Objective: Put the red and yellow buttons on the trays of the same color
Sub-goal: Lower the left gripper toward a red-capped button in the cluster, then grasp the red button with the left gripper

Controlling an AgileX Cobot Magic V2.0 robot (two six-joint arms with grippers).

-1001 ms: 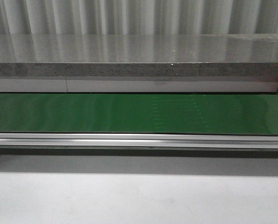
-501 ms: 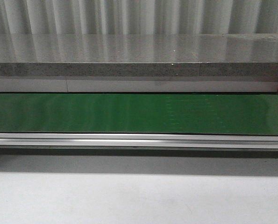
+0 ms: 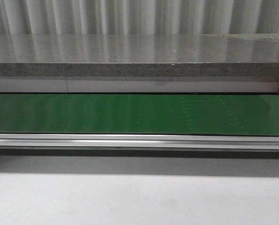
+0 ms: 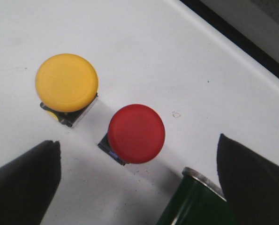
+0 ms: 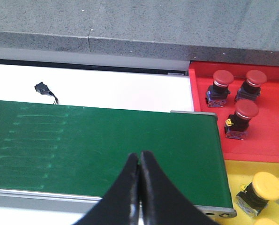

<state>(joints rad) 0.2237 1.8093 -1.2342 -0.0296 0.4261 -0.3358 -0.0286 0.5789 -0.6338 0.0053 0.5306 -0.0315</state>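
Buttons are waiting under the left pincer (image 4: 138, 187): a red button (image 4: 136, 133) and a yellow button (image 4: 67, 82) are sitting side by side, near but not touching, on a white counter (image 4: 144, 51) beside the roller end of the green conveyor belt (image 4: 195, 204). In the left wrist view the red one is lying closest to the gap between the two dark fingertips (image 4: 24, 180), which are standing wide apart and gripping nothing; the yellow one is lying further off, toward one finger's side. Both are standing upright on their small square bases with round caps facing up, so no long axis is constraining the approach. The left arm looks clearly nearer to these two.

The right pincer (image 5: 139, 161) is hanging over the belt (image 5: 101, 150) with its fingers pressed together and nothing between them. Just past the belt's end, the red tray (image 5: 270, 140) is already holding three red buttons, and the yellow tray (image 5: 233, 176) beside it is holding at least one yellow button (image 5: 261, 185). The front view is showing only bare belt (image 3: 130, 115), with neither arm in sight
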